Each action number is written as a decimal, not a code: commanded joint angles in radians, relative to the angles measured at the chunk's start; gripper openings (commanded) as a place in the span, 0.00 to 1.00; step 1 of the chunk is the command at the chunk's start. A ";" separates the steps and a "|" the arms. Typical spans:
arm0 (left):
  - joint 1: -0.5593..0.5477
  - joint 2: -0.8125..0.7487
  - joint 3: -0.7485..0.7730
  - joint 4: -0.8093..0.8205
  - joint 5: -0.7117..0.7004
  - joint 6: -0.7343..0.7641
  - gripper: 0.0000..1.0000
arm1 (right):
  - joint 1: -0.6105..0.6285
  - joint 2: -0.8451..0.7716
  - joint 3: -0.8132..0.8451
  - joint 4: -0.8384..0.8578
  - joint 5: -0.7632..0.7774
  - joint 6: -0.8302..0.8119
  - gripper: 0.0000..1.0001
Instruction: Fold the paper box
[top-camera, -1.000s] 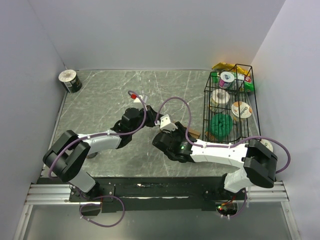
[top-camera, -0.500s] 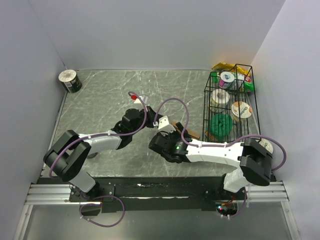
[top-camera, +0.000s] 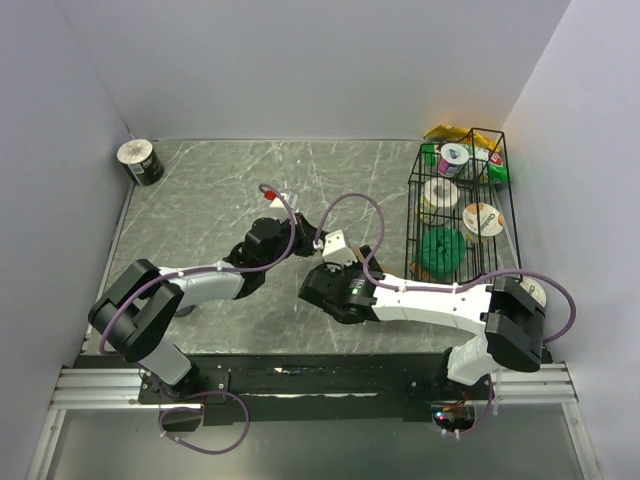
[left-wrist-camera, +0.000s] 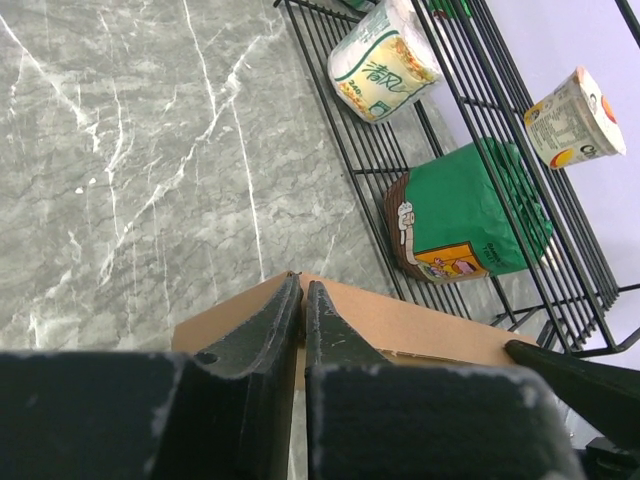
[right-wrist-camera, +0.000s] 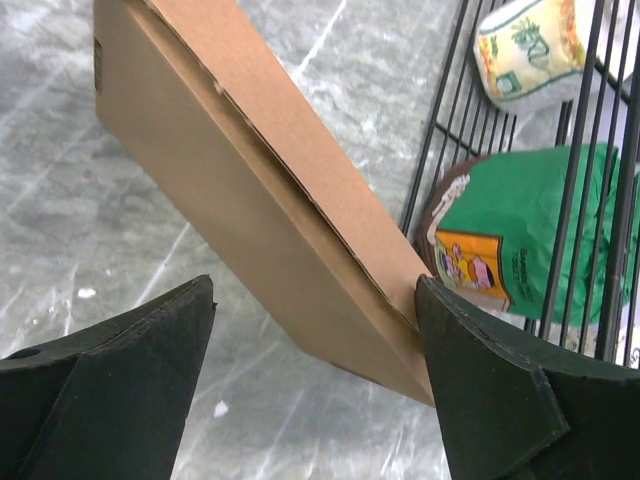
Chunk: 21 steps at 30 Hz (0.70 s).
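Left wrist view: we see the left gripper (left-wrist-camera: 300, 300) pinched nearly closed on the paper box (right-wrist-camera: 250, 200) edge. Box sits tilted over the table (top-camera: 200, 190), just beside the wire basket (right-wrist-camera: 455, 100). Right gripper (right-wrist-camera: 314, 283) is spread wide around the box, not clamping it.

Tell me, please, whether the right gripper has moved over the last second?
Yes, slightly: in the overhead view the right gripper has slid down the frame, judged against the wire basket, and its jaws have opened wider.
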 joint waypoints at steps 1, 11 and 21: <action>0.007 0.050 -0.049 -0.244 -0.051 0.104 0.01 | -0.001 0.000 0.027 -0.202 -0.109 0.137 0.88; -0.004 0.053 -0.046 -0.264 -0.061 0.110 0.05 | 0.002 0.030 -0.015 -0.263 -0.119 0.310 0.77; 0.037 -0.092 0.034 -0.342 0.014 0.104 0.58 | 0.002 -0.040 -0.089 -0.073 -0.168 0.152 0.64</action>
